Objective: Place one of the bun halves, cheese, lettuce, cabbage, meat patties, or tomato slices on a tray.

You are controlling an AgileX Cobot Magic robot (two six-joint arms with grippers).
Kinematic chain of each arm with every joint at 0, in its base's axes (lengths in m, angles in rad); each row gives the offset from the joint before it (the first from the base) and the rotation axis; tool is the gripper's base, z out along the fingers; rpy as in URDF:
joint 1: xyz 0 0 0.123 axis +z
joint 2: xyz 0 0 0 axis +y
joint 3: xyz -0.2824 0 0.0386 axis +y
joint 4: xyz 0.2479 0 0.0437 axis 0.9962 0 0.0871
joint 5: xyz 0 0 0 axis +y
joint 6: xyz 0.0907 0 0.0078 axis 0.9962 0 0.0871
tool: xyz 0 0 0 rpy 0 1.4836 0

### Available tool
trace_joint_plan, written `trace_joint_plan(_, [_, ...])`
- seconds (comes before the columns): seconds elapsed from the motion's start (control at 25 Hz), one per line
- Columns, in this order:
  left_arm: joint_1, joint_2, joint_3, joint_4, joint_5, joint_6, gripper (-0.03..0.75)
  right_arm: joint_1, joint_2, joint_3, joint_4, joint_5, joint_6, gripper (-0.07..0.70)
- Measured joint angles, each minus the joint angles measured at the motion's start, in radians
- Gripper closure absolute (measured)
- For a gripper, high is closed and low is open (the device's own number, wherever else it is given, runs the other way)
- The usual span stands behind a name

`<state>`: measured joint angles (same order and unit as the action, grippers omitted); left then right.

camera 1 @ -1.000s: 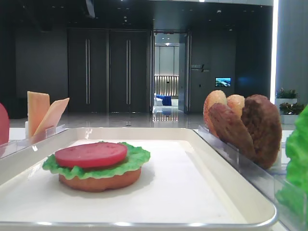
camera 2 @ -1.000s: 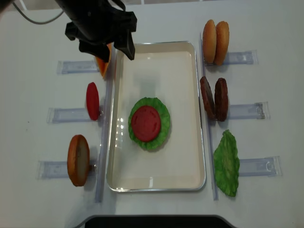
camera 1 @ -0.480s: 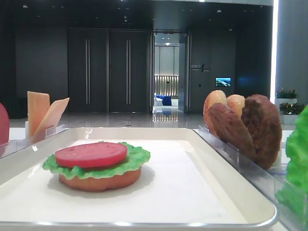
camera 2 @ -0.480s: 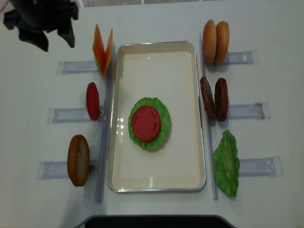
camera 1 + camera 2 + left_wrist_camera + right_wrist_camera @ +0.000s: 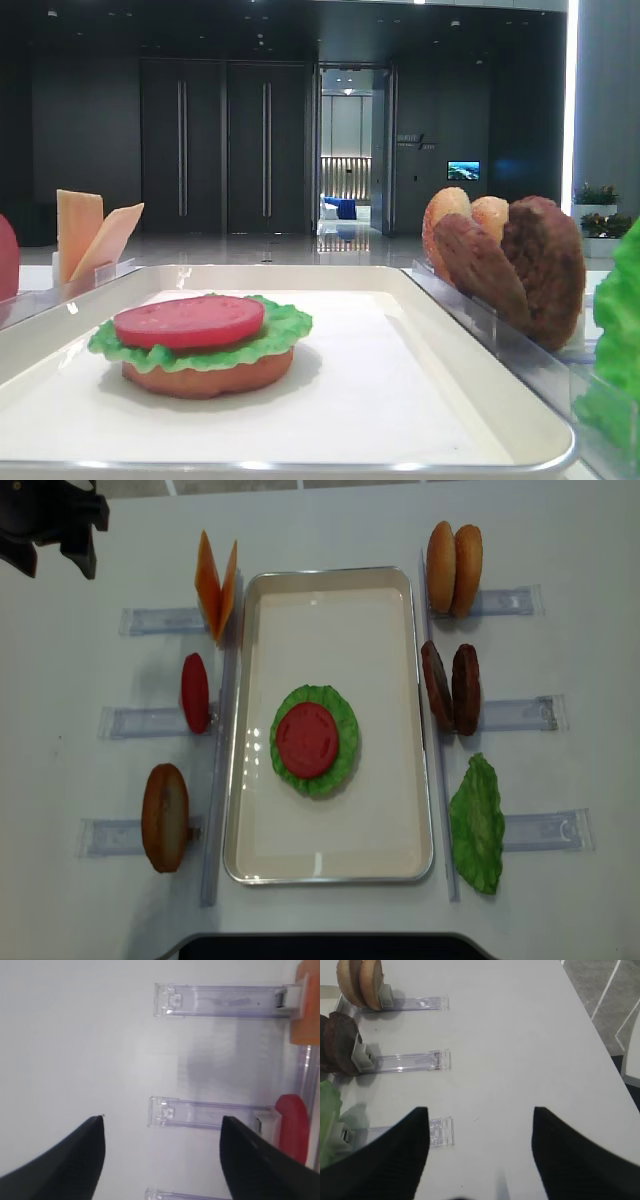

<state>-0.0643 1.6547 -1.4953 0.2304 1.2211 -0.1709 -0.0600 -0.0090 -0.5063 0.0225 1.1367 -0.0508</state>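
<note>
The cream-white tray [image 5: 330, 573] lies mid-table and holds a stack: a bun half [image 5: 200, 378], lettuce [image 5: 342, 716] and a tomato slice [image 5: 307, 739] on top. My left gripper [image 5: 55, 562] hovers open and empty at the far left corner, well away from the cheese [image 5: 216, 586]. In the left wrist view its jaws [image 5: 162, 1121] stand wide over bare table, with a tomato slice [image 5: 292, 1127] at the right edge. My right gripper [image 5: 480, 1112] is open and empty over the table, right of the holders. It does not show in the overhead view.
Clear holders flank the tray. The left ones carry cheese, an upright tomato slice [image 5: 195, 692] and a bun half [image 5: 165, 817]. The right ones carry two bun halves [image 5: 453, 568], two meat patties [image 5: 450, 688] and a lettuce leaf [image 5: 477, 825]. The table's right edge [image 5: 600, 1035] is near.
My left gripper has moved left from above the cheese and the tray's far corner to the table's far left corner, still open. Nothing on the tray has moved.
</note>
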Motion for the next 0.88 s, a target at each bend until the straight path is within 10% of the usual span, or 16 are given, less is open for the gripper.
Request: trace_joint_plan(0.88, [0.053,-1.039,1.006,-0.116,-0.154,0.063,0.209,0.000,0.000,0.000,0.000,0.000,0.000,0.205])
